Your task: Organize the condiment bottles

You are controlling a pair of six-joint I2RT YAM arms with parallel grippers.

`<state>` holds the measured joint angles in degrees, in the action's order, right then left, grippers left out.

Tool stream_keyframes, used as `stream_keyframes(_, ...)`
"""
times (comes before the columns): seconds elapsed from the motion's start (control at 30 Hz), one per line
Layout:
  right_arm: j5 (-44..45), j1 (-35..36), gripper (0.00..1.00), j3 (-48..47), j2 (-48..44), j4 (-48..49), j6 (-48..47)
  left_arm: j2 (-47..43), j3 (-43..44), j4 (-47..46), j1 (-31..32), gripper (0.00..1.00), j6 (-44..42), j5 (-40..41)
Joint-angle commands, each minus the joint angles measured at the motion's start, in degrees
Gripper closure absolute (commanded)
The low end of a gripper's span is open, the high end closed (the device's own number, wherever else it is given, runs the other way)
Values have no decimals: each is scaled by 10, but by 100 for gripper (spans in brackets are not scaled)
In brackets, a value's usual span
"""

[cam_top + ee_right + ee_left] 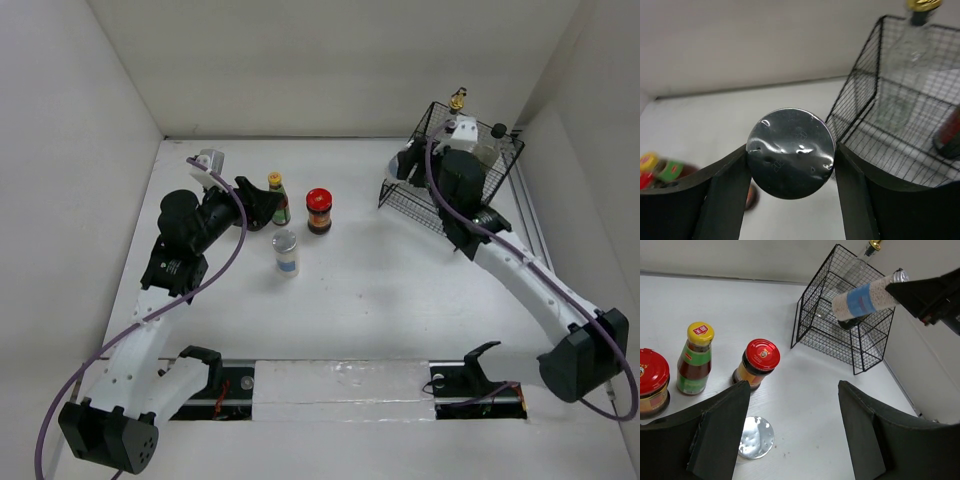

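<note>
The silver-lidded shaker (792,152) is clenched sideways by the right gripper (790,175); the wire basket (860,95), at 2 o'clock, could be clipped and the shaker dislodged. The left gripper (794,390) is spread, empty.

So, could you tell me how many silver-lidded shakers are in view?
2. One shaker stands on the table by the left pincer; the other shaker is gripped in the right pincer at the wire basket. The right arm may hide more.
</note>
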<state>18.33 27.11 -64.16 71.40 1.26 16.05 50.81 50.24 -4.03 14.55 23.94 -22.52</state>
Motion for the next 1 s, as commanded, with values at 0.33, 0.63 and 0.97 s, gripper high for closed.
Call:
stream_keyframes(0.33,-2,-127,54,-115,114,175,-46,-6,4,-22,0,33,0,-1)
stream_keyframes(0.63,-17,-150,54,-133,166,181,-52,4,4,-17,0,33,0,-1)
stream_keyframes(0.97,-35,-150,52,-121,203,155,-47,10,4,-17,0,33,0,-1)
